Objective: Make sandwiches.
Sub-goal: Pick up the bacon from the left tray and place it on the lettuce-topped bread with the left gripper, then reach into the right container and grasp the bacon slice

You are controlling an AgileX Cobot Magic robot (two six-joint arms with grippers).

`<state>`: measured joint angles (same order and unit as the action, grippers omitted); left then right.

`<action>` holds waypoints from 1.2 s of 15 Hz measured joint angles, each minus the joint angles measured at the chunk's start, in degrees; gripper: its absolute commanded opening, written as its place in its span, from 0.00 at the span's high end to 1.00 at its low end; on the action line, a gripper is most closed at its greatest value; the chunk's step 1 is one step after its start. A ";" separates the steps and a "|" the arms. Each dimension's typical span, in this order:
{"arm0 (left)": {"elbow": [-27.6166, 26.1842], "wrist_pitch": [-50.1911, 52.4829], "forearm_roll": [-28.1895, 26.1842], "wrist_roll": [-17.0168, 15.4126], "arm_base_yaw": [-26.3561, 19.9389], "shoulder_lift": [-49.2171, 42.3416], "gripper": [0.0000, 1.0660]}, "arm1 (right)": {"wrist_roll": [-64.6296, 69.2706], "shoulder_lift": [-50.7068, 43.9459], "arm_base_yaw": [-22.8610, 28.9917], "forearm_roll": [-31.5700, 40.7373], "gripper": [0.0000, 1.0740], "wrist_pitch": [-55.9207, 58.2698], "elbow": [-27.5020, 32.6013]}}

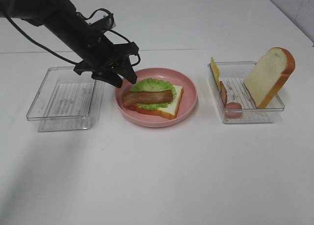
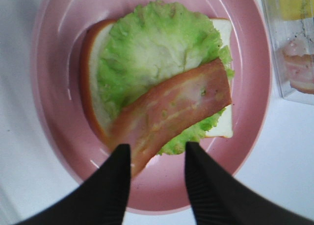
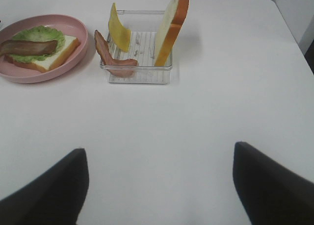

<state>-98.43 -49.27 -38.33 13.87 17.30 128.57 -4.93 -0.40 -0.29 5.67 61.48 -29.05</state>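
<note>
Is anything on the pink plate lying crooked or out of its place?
Yes. The bacon strip lies slanted across the lettuce, and one end hangs past the bread slice over the plate, below the open fingers of the left gripper. Nothing looks spilled or damaged.

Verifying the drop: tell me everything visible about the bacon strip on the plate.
The bacon strip is a flat, reddish-brown toy piece with paler streaks, plastic-looking. It lies diagonally across the lettuce leaf on the bread slice, one end overhanging toward the plate rim. That end sits below the open jaws of the left gripper; there is no contact.
</note>
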 measured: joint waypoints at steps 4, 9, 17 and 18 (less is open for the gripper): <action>-6.70 -8.37 5.61 0.00 -0.06 -0.86 0.37 | 0.00 0.00 0.00 0.00 0.29 0.00 0.00; -8.59 -12.78 18.56 -4.87 -0.06 -10.31 0.37 | 0.00 0.00 0.00 0.00 0.29 0.00 0.00; -6.13 -20.00 31.80 -12.20 -0.06 -32.54 0.37 | 0.00 0.00 0.00 0.00 0.29 0.00 0.00; -4.93 -20.05 31.80 -12.26 -0.06 -34.55 0.37 | 0.00 0.00 0.00 0.00 0.29 0.00 0.00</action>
<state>-103.36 -69.33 -6.53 1.60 17.25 94.02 -4.93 -0.40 -0.29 5.67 61.48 -29.05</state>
